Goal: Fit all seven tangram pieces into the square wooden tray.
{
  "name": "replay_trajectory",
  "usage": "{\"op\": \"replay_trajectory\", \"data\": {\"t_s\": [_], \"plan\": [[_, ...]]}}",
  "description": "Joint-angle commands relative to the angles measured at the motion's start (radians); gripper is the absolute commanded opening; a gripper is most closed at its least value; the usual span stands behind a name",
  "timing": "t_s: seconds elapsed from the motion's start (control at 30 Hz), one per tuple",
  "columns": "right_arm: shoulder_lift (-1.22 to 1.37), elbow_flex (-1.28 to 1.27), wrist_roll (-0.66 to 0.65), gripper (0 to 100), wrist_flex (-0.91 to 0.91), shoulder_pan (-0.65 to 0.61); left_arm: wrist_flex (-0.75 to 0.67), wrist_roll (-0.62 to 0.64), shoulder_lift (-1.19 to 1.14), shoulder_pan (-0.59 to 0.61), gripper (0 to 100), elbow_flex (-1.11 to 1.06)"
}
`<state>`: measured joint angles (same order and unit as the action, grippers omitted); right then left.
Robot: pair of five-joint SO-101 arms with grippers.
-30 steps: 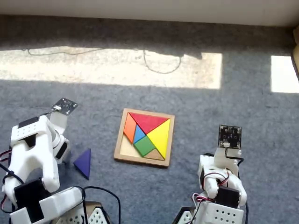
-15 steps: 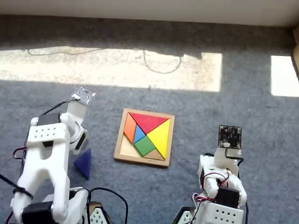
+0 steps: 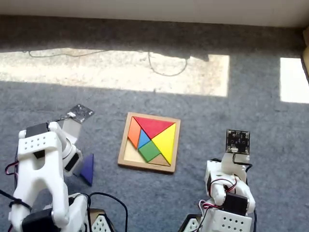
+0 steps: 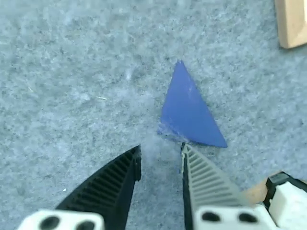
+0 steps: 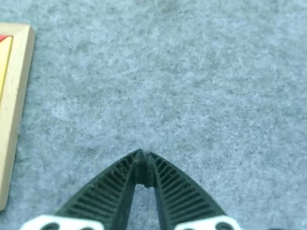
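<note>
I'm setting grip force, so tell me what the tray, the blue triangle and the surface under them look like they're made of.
Tray: likely bare light wood, with a pale tan, matte look.
Blue triangle: probably painted wood, with flat, even colour; it could be plastic.
Surface: grey carpet or felt, with fuzzy fibres showing.

High view: we recorded a bright sunlit band [image 3: 116, 70] across the grey carpet [image 3: 203, 193], with a second bright patch [image 3: 293, 76] at the right edge. Both were nearly washed out. A darker shaded strip [image 3: 145, 34] ran along the far side. The square wooden tray [image 3: 123, 157] lay in even shade. Wrist views: we saw soft, diffuse light on the carpet around the blue triangle [image 4: 188, 112], with weak shadows.
</note>
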<state>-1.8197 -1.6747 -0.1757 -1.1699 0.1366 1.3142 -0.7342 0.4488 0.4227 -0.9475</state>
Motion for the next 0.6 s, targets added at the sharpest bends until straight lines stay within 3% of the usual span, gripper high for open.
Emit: {"op": "replay_trajectory", "data": {"t_s": [0.0, 0.27, 0.57], "plan": [[-0.016, -0.094, -0.008, 0.9, 0.022, 0.012, 0.009, -0.046, -0.073, 0.010, 15, -0.001], [-0.016, -0.094, -0.008, 0.9, 0.022, 0.012, -0.110, -0.021, -0.259, -0.073, 15, 0.056], [-0.016, -0.094, -0.008, 0.9, 0.022, 0.012, -0.109, 0.255, -0.268, -0.166, 15, 0.295]]}}
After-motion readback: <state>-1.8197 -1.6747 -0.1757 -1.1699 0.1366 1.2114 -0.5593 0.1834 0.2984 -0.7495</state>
